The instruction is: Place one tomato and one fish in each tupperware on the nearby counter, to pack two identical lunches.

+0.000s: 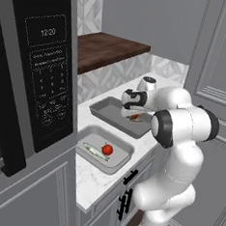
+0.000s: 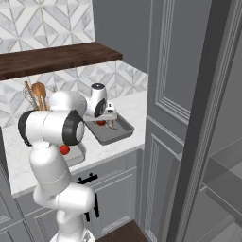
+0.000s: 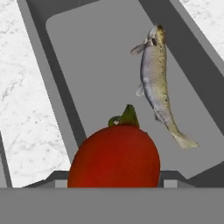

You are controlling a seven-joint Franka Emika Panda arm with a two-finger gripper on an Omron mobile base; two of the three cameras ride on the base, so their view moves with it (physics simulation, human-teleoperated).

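Two grey tupperware trays sit on the white counter [image 1: 87,178]. The near tupperware [image 1: 118,163] holds a red tomato [image 1: 107,149] and a silvery fish [image 1: 95,151]. Over the far tupperware [image 1: 102,107] my gripper [image 1: 130,114] points down, shut on a second tomato [image 1: 134,117]. In the hand view this tomato [image 3: 114,159] sits between my fingertips [image 3: 57,177], low over the tray floor [image 3: 92,65], with a second fish [image 3: 157,83] lying beside it. The right base view shows the gripper [image 2: 105,121], held tomato [image 2: 100,122], fish [image 2: 112,125] and far tupperware [image 2: 113,133].
A black microwave [image 1: 41,70] stands close on the left of the counter. A dark wooden shelf [image 1: 111,47] hangs above the far tray. A utensil holder [image 2: 37,97] stands by the wall. A tall grey cabinet [image 1: 218,71] borders the counter's right end.
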